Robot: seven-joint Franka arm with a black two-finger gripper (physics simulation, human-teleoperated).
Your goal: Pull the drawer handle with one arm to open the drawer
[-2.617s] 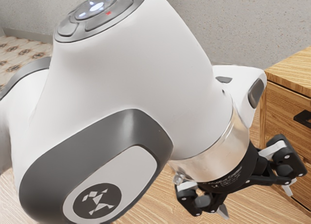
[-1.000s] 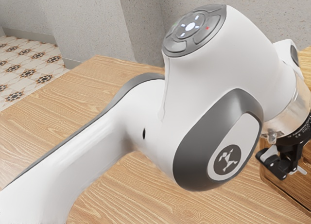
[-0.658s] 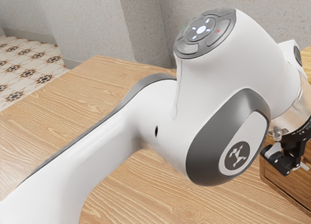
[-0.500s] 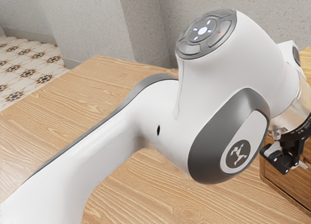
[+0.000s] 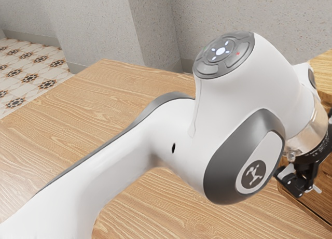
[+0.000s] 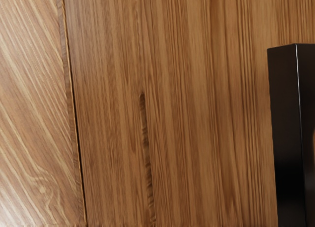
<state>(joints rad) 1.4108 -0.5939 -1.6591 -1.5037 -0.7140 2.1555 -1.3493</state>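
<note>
The wooden drawer cabinet (image 5: 322,204) stands at the exterior view's right edge, mostly cut off and partly hidden by my arm. My black gripper (image 5: 303,181) is right up against its front face, low on the cabinet. In the wrist view the drawer front (image 6: 172,109) is very close, its wood grain running lengthwise and its edge seam (image 6: 73,128) visible. The black drawer handle (image 6: 293,138) is a dark bar close to my hand, off to one side of the camera's centre.
My large white arm (image 5: 223,130) crosses the wooden tabletop (image 5: 78,109) from the exterior view's lower left. A grey wall (image 5: 155,21) runs behind the table, and patterned floor tiles (image 5: 23,68) lie beyond its left edge.
My arm has swung toward the exterior view's right, carrying the hand from the space before the cabinet up to its front. Over the last half second the elbow crept slightly further right.
</note>
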